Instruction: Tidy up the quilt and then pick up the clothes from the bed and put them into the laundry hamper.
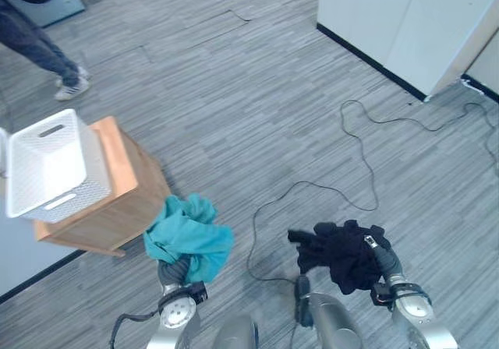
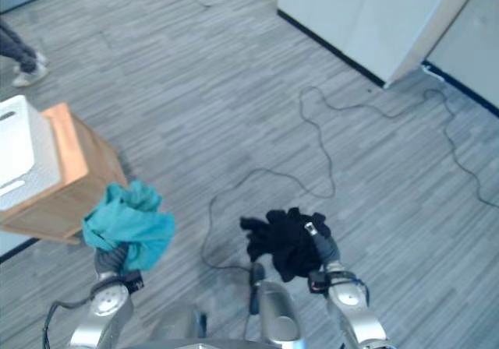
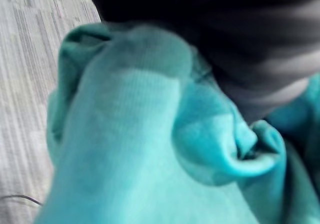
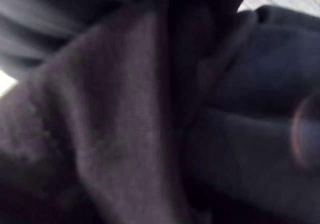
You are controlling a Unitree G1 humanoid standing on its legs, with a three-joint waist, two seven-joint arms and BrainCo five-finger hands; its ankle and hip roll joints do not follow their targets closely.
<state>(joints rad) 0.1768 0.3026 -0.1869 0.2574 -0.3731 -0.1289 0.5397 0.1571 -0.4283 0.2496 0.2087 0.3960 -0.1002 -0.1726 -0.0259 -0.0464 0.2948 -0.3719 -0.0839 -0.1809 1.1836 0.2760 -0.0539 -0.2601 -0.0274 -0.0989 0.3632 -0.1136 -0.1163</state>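
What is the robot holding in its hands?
Left hand: a bunched teal cloth. Right hand: a bunched black garment. Fingers are buried, so the grip spot cannot be told.

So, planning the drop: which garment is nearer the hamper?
The teal garment, bunched on the left hand beside the white hamper; the black one is farther right.

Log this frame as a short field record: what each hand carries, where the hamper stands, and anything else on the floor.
left hand: mostly hidden under a bunched teal garment, held up off the floor
right hand: holding a bunched black garment, also off the floor
hamper: white laundry hamper on a wooden stand, ahead on the robot's left, interior looks empty
clothes in hamper: none visible
floor: grey planks, thin cable looping across
bystander: person's leg and shoe beyond the hamper
background: white cabinet ahead on the right
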